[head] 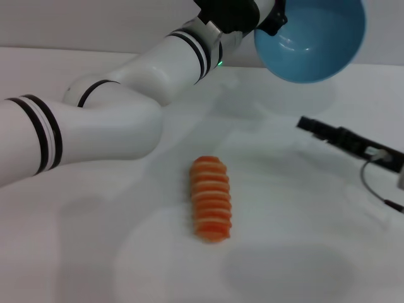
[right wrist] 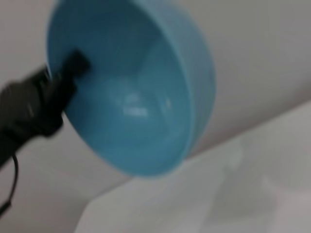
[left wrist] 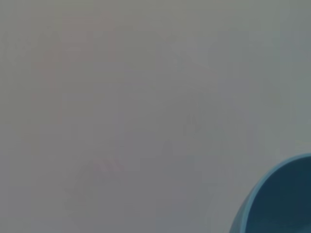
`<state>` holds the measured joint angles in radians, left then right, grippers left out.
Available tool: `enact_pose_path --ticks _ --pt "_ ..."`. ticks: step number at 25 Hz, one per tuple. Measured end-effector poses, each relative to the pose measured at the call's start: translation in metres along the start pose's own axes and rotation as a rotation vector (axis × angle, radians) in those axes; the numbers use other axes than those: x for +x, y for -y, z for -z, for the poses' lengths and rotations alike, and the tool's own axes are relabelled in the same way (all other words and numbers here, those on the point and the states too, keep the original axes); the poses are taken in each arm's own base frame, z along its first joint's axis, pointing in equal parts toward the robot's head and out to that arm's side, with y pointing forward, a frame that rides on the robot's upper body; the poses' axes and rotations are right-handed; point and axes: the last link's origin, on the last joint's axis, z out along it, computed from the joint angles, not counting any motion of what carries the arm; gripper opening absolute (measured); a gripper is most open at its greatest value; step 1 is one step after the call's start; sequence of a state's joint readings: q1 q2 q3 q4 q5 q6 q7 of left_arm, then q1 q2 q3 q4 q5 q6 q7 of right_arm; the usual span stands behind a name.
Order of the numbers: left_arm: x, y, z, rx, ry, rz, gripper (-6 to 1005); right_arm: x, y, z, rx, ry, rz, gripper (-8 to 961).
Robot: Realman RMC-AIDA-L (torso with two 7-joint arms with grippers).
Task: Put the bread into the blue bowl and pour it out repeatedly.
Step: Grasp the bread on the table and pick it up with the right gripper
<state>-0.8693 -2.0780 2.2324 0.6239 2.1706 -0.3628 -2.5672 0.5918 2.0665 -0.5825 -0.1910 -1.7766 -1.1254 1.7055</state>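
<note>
Light-blue and glossy, the blue bowl [head: 312, 39] held high at the far right of the scene, tipped on its side with the hollow facing the near side and nothing inside. Clamped at its left rim by the left gripper [head: 274, 22], black fingers closed on the bowl's edge, one dark finger [right wrist: 73, 63] seen inside the rim in the right wrist view. White left arm [head: 113, 107] with black bands stretched from the near left across to the far middle. Orange-brown with pale cream stripes, the bread [head: 211, 199] lying flat on the white table [head: 303, 252] at the centre, lengthwise from far to near, well apart from the bowl and below it. Only a curved slice of the bowl [left wrist: 279, 199] caught in the left wrist view. Right gripper [head: 322, 130] low over the table at the right, dark and pointing left, apart from the bread; open or closed cannot be told.
</note>
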Motion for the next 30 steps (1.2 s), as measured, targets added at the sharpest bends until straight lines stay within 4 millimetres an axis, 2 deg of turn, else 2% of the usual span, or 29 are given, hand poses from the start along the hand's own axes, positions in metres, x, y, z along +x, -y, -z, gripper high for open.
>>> enact_pose_path --ticks 5,13,30 --pt "-0.002 0.003 0.001 0.011 0.005 0.012 1 0.015 -0.012 -0.025 0.006 -0.135 -0.023 744" --pt "-0.007 0.004 0.003 0.016 0.017 0.025 1 0.037 -0.03 -0.052 0.039 -0.349 -0.058 743" --pt "-0.009 0.001 0.005 0.008 0.016 0.02 0 0.036 -0.041 -0.076 0.105 -0.365 -0.054 742"
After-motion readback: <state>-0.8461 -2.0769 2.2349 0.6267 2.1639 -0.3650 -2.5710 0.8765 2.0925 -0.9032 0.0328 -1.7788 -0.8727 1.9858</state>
